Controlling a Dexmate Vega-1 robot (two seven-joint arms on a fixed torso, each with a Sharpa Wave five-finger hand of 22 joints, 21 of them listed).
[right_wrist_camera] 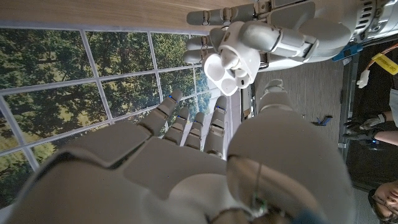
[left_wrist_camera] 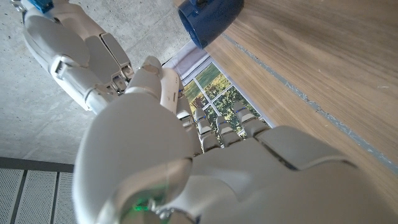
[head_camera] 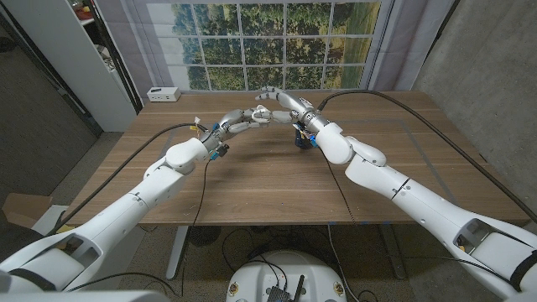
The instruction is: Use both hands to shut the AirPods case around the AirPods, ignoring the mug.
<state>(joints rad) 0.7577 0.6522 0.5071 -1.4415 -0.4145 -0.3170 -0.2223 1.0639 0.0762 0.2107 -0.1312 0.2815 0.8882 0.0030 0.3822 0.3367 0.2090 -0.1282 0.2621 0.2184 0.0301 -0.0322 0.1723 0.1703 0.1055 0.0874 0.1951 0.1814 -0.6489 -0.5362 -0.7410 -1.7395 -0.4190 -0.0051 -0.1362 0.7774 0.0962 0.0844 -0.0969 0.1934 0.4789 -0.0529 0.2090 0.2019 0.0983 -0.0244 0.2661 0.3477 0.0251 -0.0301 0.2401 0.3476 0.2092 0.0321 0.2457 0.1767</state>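
Where the right wrist view looks past the right hand [right_wrist_camera: 186, 168], one open AirPods case [right_wrist_camera: 229, 67] is seen gripped in the left hand [right_wrist_camera: 273, 37], with two AirPods [right_wrist_camera: 231, 60] seated inside. Such detail is lost in the head view, where both hands meet above the surface [head_camera: 252, 176]. Right-hand fingers are spread, holding nothing. One blue mug [left_wrist_camera: 208, 15] is shown beyond the left hand.

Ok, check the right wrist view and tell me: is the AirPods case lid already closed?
No. The AirPods case in the left hand is open, its lid swung back and the white earbuds showing inside.
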